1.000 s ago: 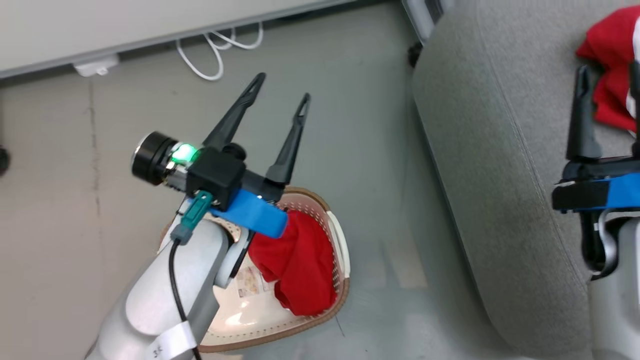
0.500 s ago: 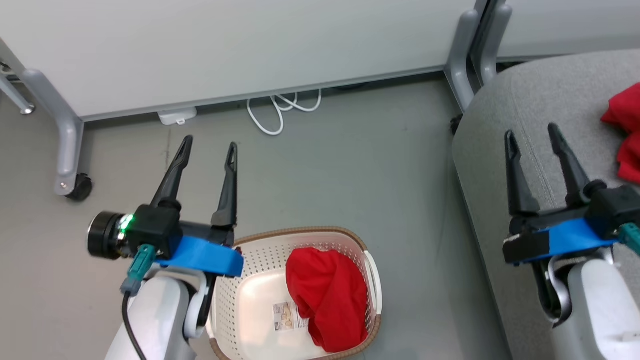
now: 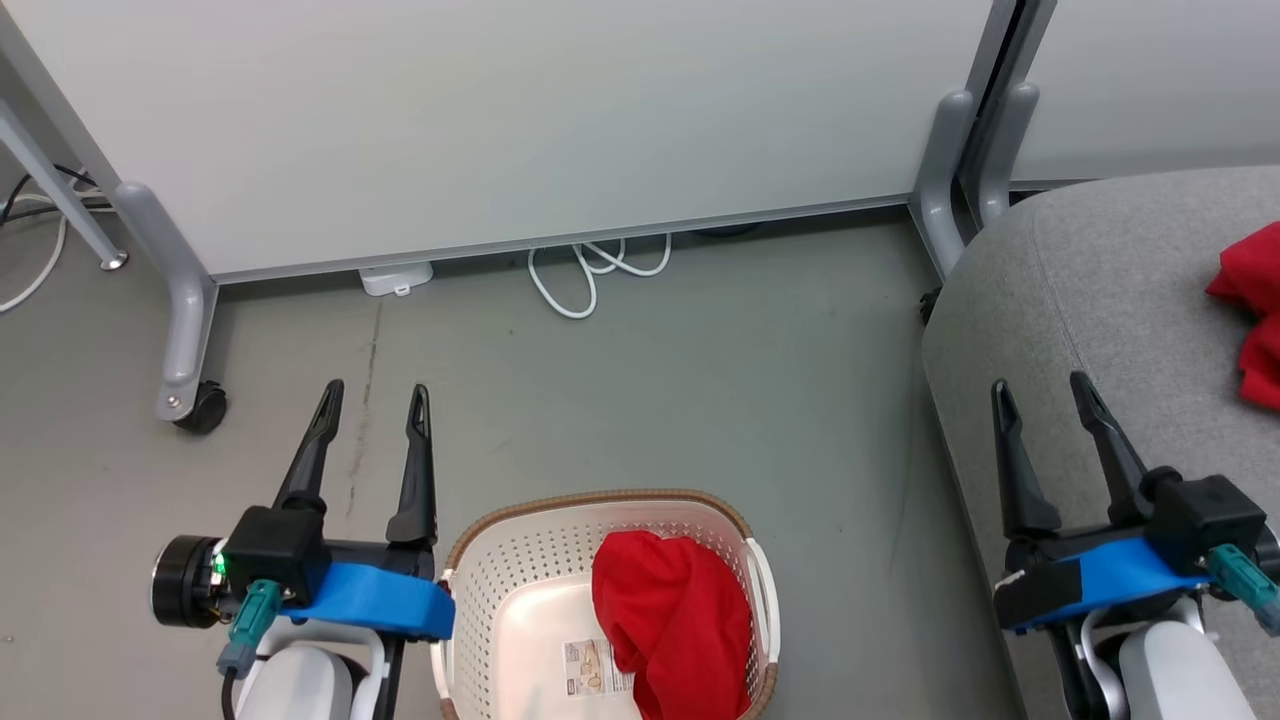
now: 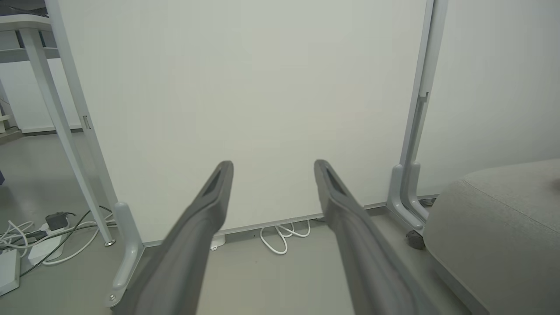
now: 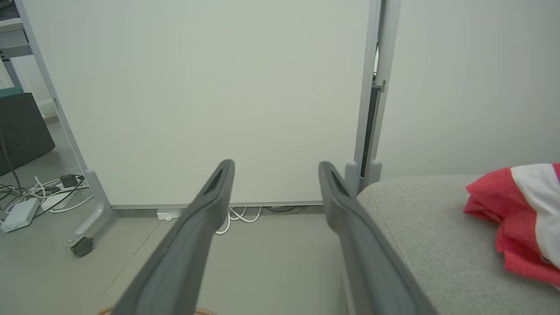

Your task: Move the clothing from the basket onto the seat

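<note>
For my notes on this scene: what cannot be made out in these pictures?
Head view: basket and the red garment in it, cut off by the bottom edge.
Head and right wrist views: striped garment on the seat, cut off by the right edge.
Head view: sticker in the basket, too small to read.

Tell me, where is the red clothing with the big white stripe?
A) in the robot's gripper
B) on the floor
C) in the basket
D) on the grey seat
D: the red garment with the white stripe lies on the grey seat, as the right wrist view shows. The other red garment sits in the basket.
</note>
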Controlling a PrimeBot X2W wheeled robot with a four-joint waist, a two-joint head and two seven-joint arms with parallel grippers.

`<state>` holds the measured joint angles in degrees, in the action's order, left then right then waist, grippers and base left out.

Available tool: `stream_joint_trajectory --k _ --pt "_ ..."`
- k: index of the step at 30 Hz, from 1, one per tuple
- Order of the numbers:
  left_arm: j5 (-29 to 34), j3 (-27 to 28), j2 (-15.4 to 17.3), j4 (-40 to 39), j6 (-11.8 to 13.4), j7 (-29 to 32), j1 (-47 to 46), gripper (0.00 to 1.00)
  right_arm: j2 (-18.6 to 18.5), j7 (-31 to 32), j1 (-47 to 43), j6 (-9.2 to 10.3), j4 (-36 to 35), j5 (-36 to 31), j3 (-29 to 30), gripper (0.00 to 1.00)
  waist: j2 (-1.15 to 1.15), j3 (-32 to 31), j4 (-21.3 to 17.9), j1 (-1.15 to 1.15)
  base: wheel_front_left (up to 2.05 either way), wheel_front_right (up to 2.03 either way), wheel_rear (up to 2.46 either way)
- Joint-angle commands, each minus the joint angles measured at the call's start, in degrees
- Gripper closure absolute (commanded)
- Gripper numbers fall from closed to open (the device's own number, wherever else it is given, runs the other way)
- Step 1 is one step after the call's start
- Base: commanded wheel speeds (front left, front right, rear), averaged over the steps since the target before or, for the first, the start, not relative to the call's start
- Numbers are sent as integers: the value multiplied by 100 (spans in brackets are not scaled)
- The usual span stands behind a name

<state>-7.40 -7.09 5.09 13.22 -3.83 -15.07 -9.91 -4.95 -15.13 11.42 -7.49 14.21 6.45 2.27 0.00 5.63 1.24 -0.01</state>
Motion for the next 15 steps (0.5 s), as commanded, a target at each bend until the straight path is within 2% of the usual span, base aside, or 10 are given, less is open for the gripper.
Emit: stream_joint_trajectory --k 1,15 --pt "53 43 -16 21 -30 -15 63 0 26 -3 -118 -1 -12 22 15 0 0 -16 14 1 0 0 0" --pt "182 278 -163 197 -233 -15 285 0 150 -3 -432 -1 -21 20 111 0 0 -115 55 1 0 0 0"
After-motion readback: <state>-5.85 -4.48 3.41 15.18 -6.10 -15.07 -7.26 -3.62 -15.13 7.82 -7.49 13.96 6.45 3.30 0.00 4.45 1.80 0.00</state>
